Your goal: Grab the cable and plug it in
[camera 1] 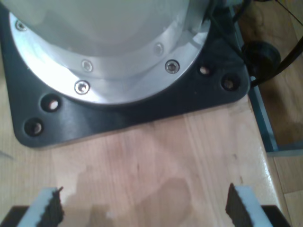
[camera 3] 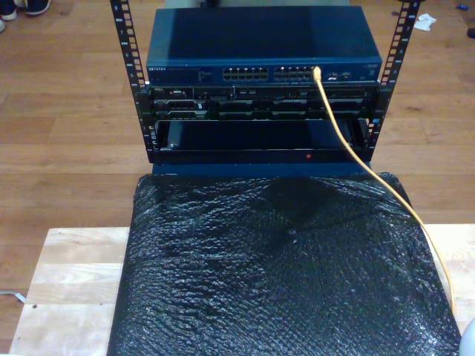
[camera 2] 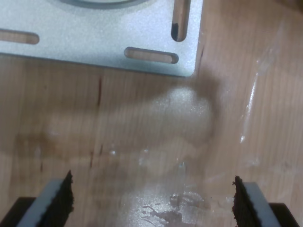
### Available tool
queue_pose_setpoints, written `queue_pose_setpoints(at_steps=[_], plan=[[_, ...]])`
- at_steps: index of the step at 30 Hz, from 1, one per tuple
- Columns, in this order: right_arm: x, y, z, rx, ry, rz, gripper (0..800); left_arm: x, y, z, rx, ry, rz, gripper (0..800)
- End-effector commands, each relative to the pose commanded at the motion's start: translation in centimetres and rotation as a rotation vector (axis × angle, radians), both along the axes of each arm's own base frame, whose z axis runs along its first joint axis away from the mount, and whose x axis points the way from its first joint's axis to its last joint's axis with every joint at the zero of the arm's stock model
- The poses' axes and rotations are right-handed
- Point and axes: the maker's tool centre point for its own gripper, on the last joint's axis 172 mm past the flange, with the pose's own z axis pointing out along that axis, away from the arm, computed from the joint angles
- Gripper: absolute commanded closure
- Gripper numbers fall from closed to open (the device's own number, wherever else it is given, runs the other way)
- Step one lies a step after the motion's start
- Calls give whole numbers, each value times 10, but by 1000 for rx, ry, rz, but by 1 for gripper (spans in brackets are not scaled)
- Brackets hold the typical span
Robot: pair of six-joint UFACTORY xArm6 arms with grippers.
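The cable (camera 3: 361, 159) is a thin yellow-orange line in the exterior view. Its upper end sits at a port on the blue switch (camera 3: 263, 73), right of that view's centre. From there it runs down across the rack front and along the black mat's right side towards the exterior view's lower right corner. My first gripper (camera 1: 144, 210) is open over bare wood, facing an arm's black base plate (camera 1: 118, 118). My second gripper (camera 2: 152, 201) is open too, above scuffed wood near a silver slotted plate (camera 2: 94, 38). Nothing is between either pair of fingers.
A black rack (camera 3: 260, 111) with several units stands on the wooden floor beyond the table. Black bubble wrap (camera 3: 282, 274) covers the table's middle, with pale wood (camera 3: 74, 282) showing at the exterior view's left. A black power cord (camera 1: 265, 56) lies beside the base plate.
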Motion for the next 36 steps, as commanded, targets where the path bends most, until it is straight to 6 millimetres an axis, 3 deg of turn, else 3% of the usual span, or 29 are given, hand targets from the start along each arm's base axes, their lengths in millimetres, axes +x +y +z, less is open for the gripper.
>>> queue_pose_setpoints(at_steps=[36], plan=[[-1,-2,-1,-9,1,-3,2,0,0,0,0,0,0,0]])
